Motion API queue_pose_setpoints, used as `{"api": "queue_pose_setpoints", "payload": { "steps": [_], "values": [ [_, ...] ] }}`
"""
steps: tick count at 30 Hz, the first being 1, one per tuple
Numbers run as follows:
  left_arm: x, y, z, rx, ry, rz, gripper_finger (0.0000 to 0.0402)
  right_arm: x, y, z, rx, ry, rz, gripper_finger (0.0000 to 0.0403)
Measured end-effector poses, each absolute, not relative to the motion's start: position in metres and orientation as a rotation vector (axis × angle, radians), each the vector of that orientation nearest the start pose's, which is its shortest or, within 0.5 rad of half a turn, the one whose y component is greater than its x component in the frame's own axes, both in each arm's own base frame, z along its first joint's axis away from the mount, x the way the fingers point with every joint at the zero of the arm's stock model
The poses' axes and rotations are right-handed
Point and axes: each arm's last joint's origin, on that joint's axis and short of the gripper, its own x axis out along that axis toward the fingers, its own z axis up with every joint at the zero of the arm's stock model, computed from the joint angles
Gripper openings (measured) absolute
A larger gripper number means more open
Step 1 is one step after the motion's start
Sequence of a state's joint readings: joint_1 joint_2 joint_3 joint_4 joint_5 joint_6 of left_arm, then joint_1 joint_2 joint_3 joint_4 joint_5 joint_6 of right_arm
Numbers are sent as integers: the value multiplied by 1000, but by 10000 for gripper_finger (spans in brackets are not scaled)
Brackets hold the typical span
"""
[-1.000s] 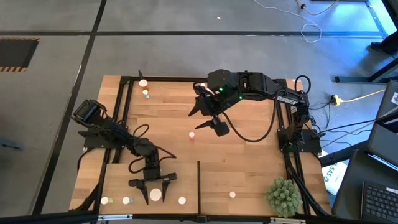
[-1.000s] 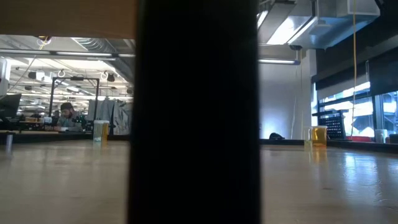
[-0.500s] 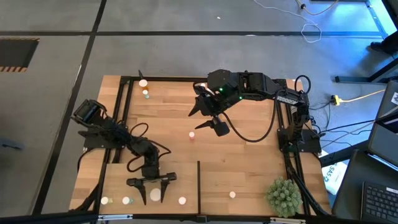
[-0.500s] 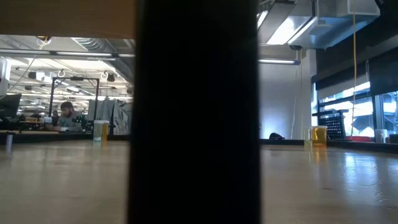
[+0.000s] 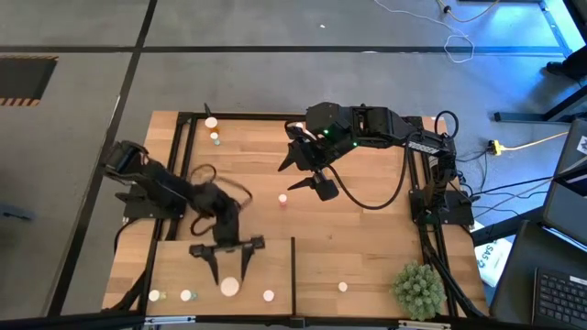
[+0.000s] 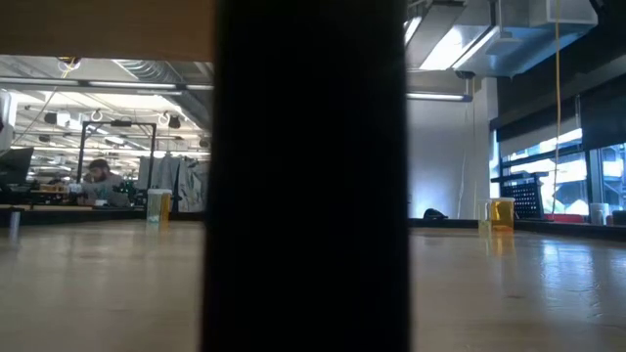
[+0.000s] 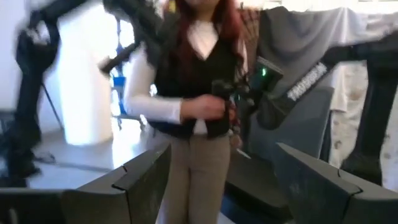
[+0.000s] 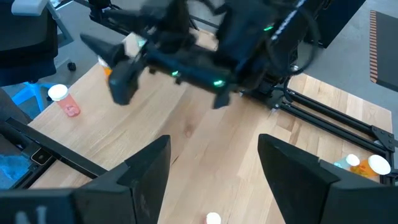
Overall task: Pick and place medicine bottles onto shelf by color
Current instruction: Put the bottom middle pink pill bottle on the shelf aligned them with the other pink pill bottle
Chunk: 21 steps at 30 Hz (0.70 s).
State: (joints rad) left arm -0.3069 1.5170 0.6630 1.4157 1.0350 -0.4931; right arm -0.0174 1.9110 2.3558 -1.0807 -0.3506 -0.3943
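Planked worktop [image 5: 367,229]: the lone bottle [image 5: 283,199] stands at 8 o'clock from the released right hand [image 5: 305,174], nearer than the released left hand [image 5: 227,261] above the shelf [image 5: 183,266].

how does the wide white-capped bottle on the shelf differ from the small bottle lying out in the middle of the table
The wide white-capped bottle stands on the pale wooden shelf, left of the dark divider; the small pinkish bottle sits on the planked tabletop, off the shelf. The wide one's cap looks clearly broader from above. The open left gripper hovers by the wide one, the open right gripper near the small one. Neither is held.
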Motion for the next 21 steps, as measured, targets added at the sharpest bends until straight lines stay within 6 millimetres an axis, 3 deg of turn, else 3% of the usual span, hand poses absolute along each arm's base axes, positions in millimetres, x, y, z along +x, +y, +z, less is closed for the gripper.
{"api": "queue_pose_setpoints", "payload": {
  "steps": [8,17,21],
  "values": [
    [262,-66,281,-142,-231,-1312,273,380,3,456,-262,552,439,245],
    [258,-43,292,-97,-257,-1287,273,381,3,457,-264,541,437,245],
    [258,-28,298,-147,-276,-1171,273,381,3,457,-265,536,437,245]
  ]
}}
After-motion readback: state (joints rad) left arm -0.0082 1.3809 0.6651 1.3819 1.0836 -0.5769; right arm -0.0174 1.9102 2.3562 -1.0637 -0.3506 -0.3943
